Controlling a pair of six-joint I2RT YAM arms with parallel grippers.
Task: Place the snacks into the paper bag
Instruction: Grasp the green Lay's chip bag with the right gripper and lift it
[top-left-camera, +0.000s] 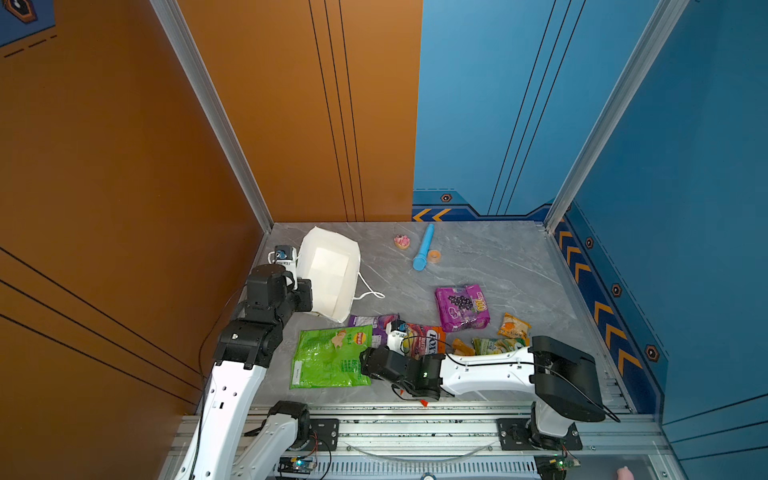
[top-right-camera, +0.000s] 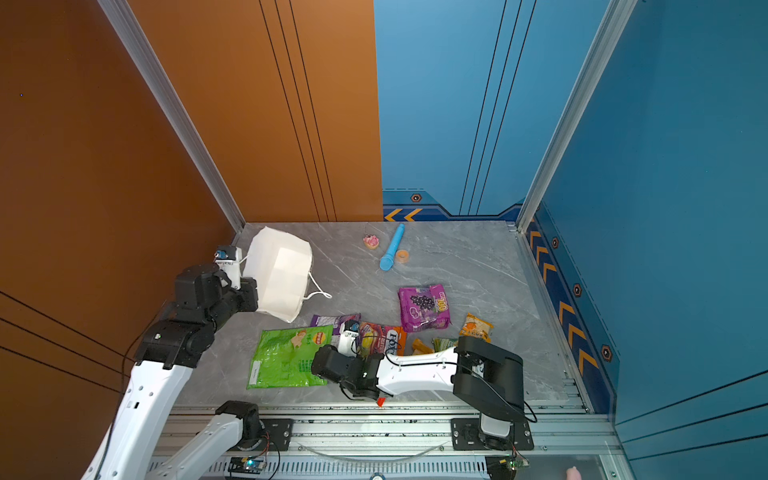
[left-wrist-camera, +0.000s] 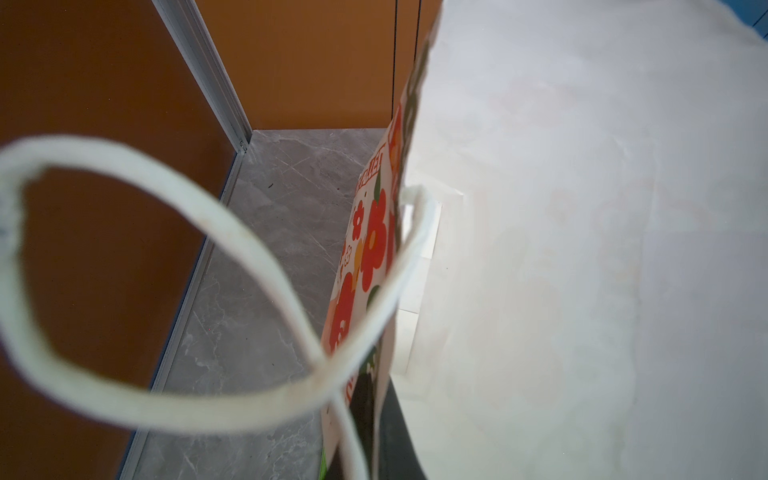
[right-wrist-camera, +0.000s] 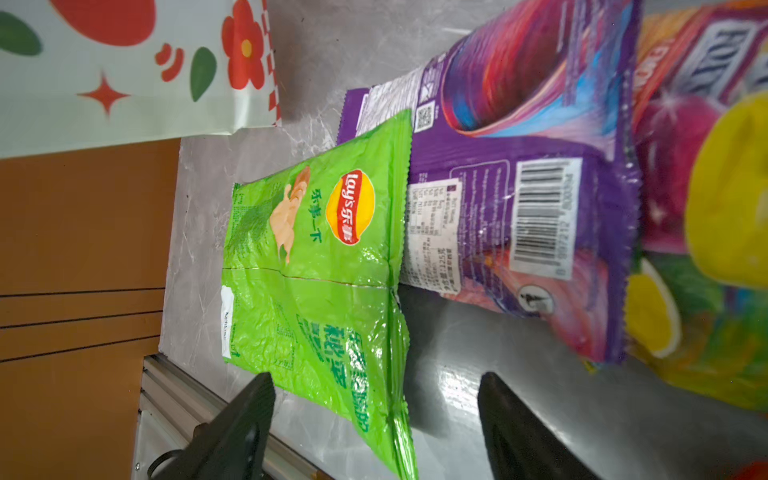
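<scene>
The white paper bag (top-left-camera: 328, 274) (top-right-camera: 282, 274) with red flower prints (left-wrist-camera: 370, 249) leans at the back left, its mouth facing the camera. My left gripper (top-left-camera: 305, 295) (left-wrist-camera: 374, 432) is shut on the bag's side wall near the rim, and a cord handle (left-wrist-camera: 232, 232) loops in front of the wrist camera. The large green chip bag (top-left-camera: 328, 357) (right-wrist-camera: 316, 270) lies flat in front. My right gripper (top-left-camera: 368, 361) (right-wrist-camera: 376, 386) is open, with the chip bag's near edge between its jaws and no contact showing. More snacks lie to the right: purple packs (top-left-camera: 462, 307) (right-wrist-camera: 519, 208), a FOX'S bag (top-left-camera: 424, 338) and an orange packet (top-left-camera: 514, 326).
A blue tube (top-left-camera: 424, 247), a pink cake-like toy (top-left-camera: 402, 241) and a small tan ring (top-left-camera: 434, 256) lie at the back. Orange and blue walls close in the table. An aluminium rail (top-left-camera: 415, 428) runs along the front edge.
</scene>
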